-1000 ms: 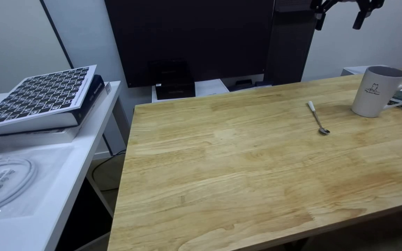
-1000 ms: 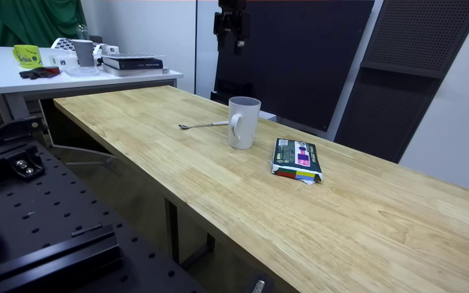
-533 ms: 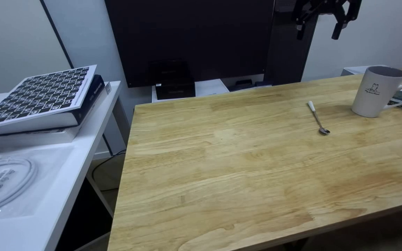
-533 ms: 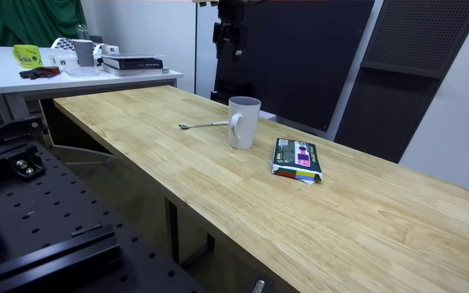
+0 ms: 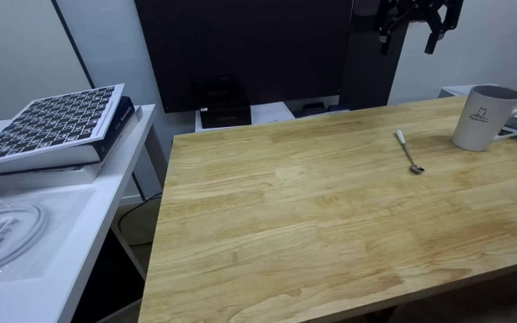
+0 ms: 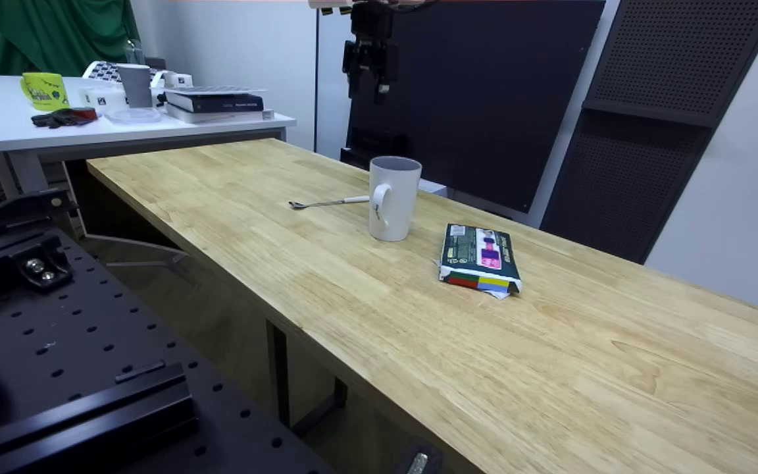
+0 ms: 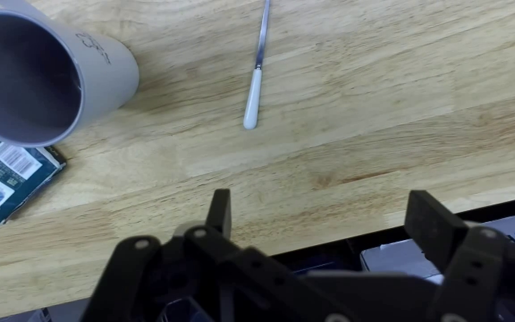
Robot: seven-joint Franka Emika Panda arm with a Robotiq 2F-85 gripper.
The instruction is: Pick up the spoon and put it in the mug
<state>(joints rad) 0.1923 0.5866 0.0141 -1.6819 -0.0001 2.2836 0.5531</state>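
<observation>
A straight drop from here would likely miss the slim, silvery metal spoon [image 5: 407,151]: the black, jointed, two-fingered claw [image 7: 320,199] hangs high, its fingers [image 7: 434,228] spread and nothing between them, while the spoon lies below and off to one side of their tips. Descending too little could let the fingers meet above so thin a piece; descending too far could press them into the pale wooden table [image 5: 285,224]. The light grey, cylindrical mug [image 5: 485,119], below the claw and farther aside, might be knocked by a finger, and a grip near the spoon's end could let it swivel. The spoon rests flat: a white handle [image 7: 252,99], its rounded end nearest the claw, a thin grey shaft [image 7: 263,33] and a small oval bowl [image 5: 416,169] farthest away.
</observation>
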